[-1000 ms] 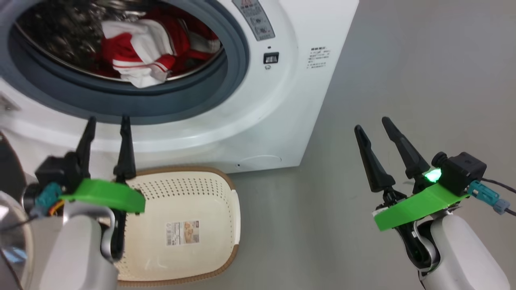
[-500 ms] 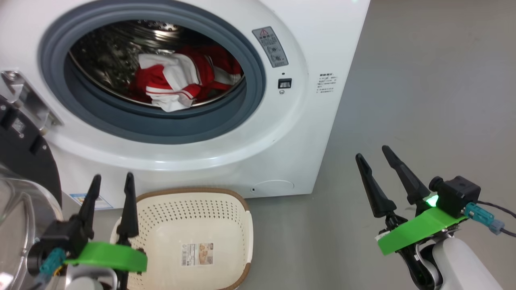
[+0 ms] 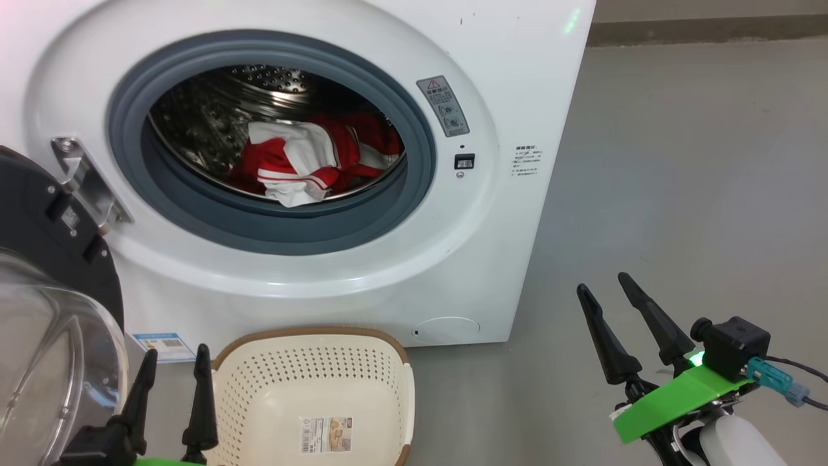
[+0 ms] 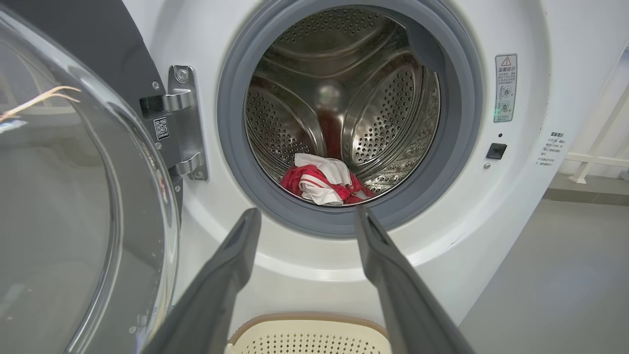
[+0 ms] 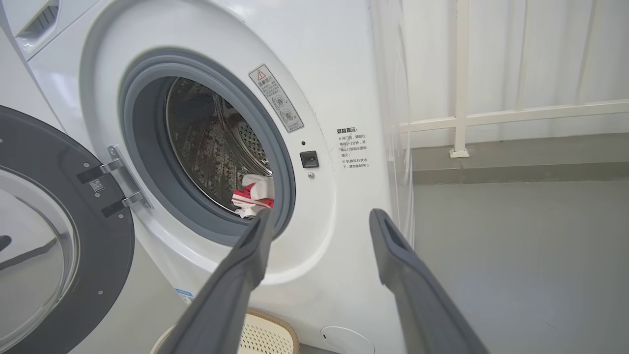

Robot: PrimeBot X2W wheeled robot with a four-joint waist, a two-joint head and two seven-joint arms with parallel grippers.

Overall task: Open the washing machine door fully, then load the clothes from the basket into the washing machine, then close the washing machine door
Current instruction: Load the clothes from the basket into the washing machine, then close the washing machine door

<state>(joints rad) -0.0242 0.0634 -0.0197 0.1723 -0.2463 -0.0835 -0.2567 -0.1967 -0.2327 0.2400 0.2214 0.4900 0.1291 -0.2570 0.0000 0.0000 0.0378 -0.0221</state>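
Clothes (image 3: 304, 165) lie in the drum (image 3: 213, 123), well beyond both spread jaws.

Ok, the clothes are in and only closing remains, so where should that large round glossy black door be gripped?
Probably the black rim of the large round glossy door, far from its steel hinge, left gripper coming edge-on at the free side. It stands swung wide left, and its bulging clear window gives no hold.

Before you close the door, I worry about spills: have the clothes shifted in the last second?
No. The clothes lie in the same spot above the lower gasket; the camera moved, not them.
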